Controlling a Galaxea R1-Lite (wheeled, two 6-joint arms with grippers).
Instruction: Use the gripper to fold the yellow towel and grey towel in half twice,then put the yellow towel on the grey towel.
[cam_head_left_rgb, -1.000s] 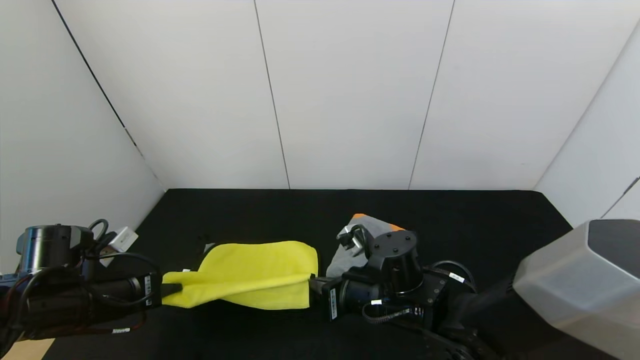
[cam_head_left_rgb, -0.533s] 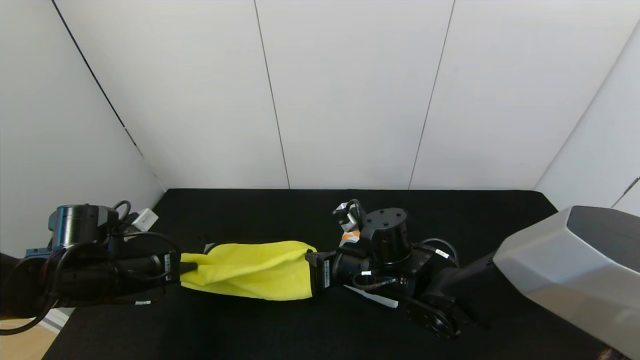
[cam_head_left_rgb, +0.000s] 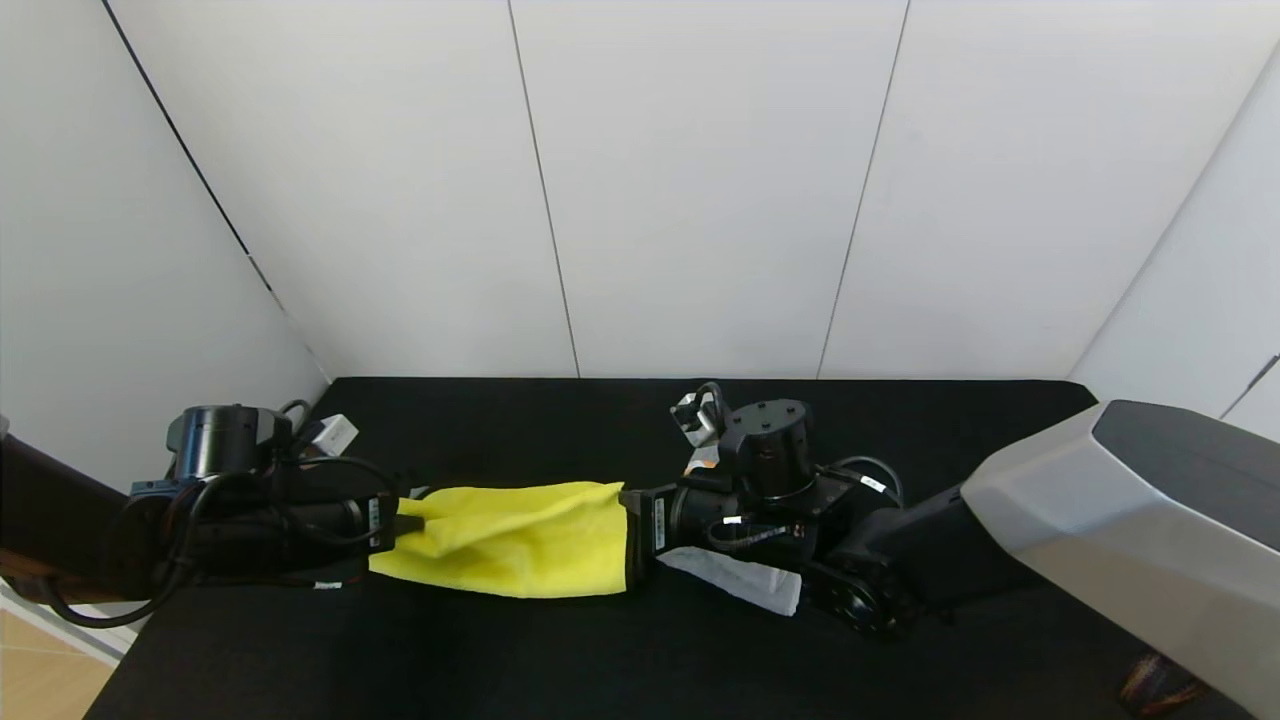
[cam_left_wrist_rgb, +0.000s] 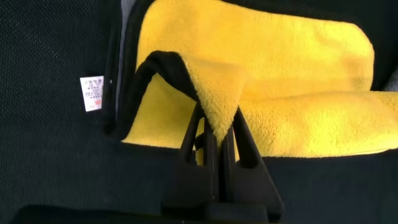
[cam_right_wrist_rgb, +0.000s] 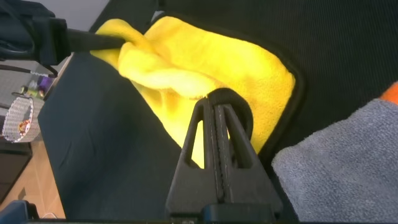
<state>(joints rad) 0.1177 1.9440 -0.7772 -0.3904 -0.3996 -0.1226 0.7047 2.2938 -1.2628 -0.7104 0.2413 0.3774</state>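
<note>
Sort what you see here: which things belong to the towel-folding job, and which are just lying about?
Belongs to the job:
yellow towel, pinched by the left gripper and right gripper
grey towel

Lying about:
nothing on the black table

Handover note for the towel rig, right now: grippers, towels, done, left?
Left gripper: shut on a yellow towel corner.
Right gripper: shut on the yellow towel's opposite end.
Yellow towel: held between both grippers, part resting on the table, fold not laid flat.
Grey towel: bunched on the table under the right arm, unfolded.
Left: finish yellow's folds, fold grey twice, stack yellow on grey.
</note>
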